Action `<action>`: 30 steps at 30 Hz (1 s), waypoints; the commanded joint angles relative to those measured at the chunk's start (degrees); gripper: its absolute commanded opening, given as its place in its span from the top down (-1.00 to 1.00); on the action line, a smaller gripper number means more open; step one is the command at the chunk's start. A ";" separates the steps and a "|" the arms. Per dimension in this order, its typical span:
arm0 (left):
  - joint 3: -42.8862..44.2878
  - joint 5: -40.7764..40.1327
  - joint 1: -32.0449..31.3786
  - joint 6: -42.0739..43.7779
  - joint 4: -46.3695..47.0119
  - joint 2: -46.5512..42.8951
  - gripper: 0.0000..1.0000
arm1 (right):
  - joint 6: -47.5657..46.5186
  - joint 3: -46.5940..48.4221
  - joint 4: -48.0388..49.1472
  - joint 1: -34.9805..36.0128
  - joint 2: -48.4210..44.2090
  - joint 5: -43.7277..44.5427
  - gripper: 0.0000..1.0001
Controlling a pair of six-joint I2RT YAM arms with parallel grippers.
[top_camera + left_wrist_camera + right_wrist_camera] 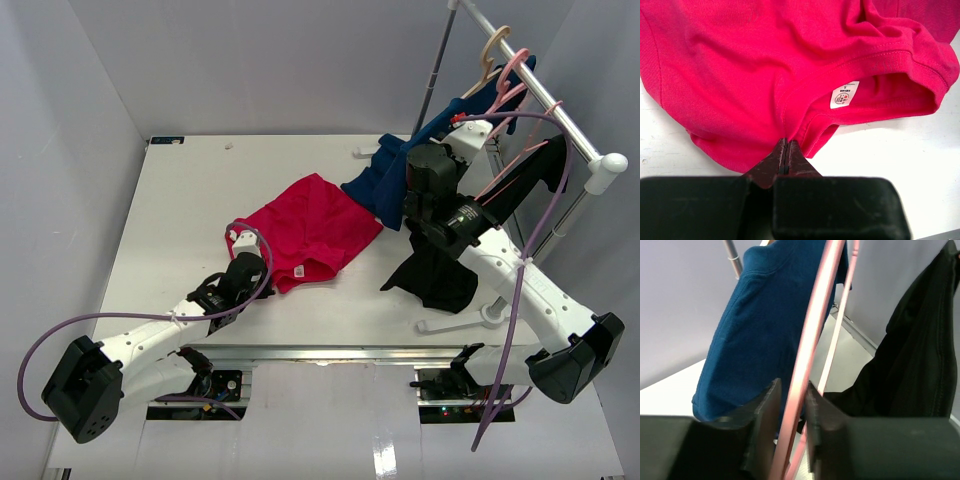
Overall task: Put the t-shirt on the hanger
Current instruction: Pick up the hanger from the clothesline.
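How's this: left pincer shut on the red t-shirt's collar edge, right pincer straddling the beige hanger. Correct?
No. The right pincer straddles the pale-pink hanger, not a beige one; the right wrist view shows the pink bar between its jaws. The rest stands: the left pincer is shut on the t-shirt by the collar.

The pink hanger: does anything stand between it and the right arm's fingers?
Nothing visible does. The hanger already lies between the right fingers; the navy shirt and black garment hang beside it, not between.
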 commanded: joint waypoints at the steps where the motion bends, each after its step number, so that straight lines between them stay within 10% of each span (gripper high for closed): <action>1: 0.10 0.38 -0.11 0.51 1.34 -0.95 1.00 | -2.52 3.62 2.42 -0.27 0.15 3.11 0.59; 4: 0.24 0.58 -0.11 0.53 1.25 -0.31 1.00 | -4.27 4.96 2.35 -0.23 0.39 3.58 0.84; 30: 0.54 0.59 -0.11 0.62 1.37 0.43 1.00 | 4.05 3.63 -13.65 4.28 -6.94 -1.44 0.85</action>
